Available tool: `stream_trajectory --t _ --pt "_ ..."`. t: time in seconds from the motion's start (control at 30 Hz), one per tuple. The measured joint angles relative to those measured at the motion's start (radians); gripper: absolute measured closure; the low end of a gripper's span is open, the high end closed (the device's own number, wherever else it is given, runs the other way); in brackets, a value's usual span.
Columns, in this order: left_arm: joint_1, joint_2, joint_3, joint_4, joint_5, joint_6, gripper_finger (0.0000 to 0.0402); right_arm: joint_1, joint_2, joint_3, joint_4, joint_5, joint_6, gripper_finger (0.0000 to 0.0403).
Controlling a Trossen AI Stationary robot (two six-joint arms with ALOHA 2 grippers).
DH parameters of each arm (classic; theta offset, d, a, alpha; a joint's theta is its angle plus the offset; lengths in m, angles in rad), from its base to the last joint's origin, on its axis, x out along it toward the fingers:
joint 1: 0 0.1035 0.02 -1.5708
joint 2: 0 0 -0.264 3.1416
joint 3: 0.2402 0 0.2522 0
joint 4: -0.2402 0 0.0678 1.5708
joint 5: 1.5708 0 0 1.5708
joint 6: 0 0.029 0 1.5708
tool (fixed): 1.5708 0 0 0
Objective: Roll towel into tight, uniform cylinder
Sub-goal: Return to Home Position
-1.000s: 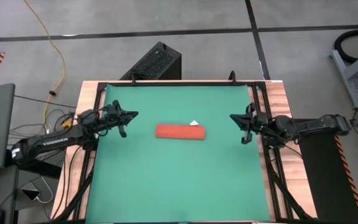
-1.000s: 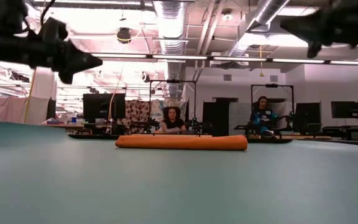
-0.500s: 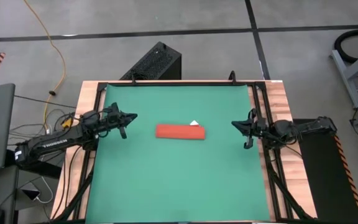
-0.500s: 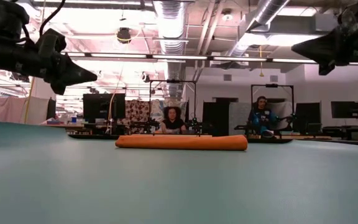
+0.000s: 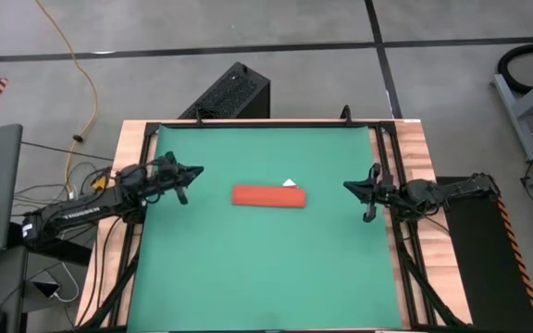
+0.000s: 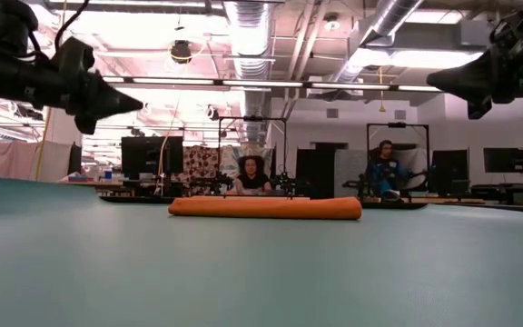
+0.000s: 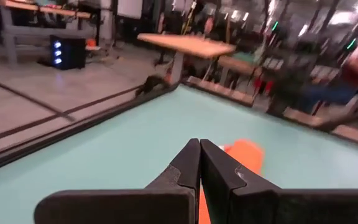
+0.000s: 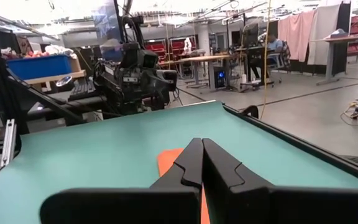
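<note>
Towel (image 5: 267,196) rolled, white tag (image 5: 290,183) | left end effector (image 5: 194,172) clenched | right end effector (image 5: 349,184) clenched

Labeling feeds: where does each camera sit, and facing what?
High: overhead, straight down; both arms flank the towel.
Low: tabletop level, facing the room; left gripper, right gripper overhead.
Left wrist: past the shut left gripper toward the towel.
Right wrist: past the shut right gripper toward towel, left arm beyond.
All share the towel.

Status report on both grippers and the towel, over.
Left gripper shut, raised over green mat's left side. Right gripper shut, raised at right edge. Rolled orange-red cloth towel lies mid-mat, apart from both. Nothing in the way.
</note>
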Motion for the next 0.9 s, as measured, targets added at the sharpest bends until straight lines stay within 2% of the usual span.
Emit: stream_trajectory --t 0.1,0.2,0.33,0.5,0.6,0.7,0.77,0.9 --pt "-0.037 -0.01 0.0 0.041 0.013 -0.072 0.0401 0.0 0.0 0.0 0.001 0.0 0.018 0.0379" --pt "-0.129 -0.03 0.0 -0.02 -0.044 -0.101 0.0402 0.0 0.0 0.0 0.0 0.0 0.042 0.0379" --pt "-0.323 -0.055 -0.001 -0.141 -0.249 -0.105 0.0401 0.001 0.0 0.0 0.001 0.0 0.045 0.0379" --pt "-0.593 -0.124 0.001 -0.081 -0.475 -0.024 0.0401 0.001 0.0 0.0 0.063 0.041 0.04 0.0379" --pt "-0.705 -0.183 0.003 -0.135 -0.624 0.029 0.0402 0.001 0.0 0.0 0.096 0.057 0.024 0.0379" --pt "-0.767 -0.221 0.003 -0.18 -0.745 0.041 0.0401 0.001 0.0 0.0 0.103 0.057 0.014 0.0379" --pt "-0.783 -0.219 0.003 -0.185 -0.727 0.039 0.0401 0.001 0.0 0.0 0.116 0.057 0.015 0.0379" --pt "-0.778 -0.218 0.01 -0.198 -0.565 0.036 0.0401 0.002 0.0 0.019 0.145 0.058 0.01 0.0379"
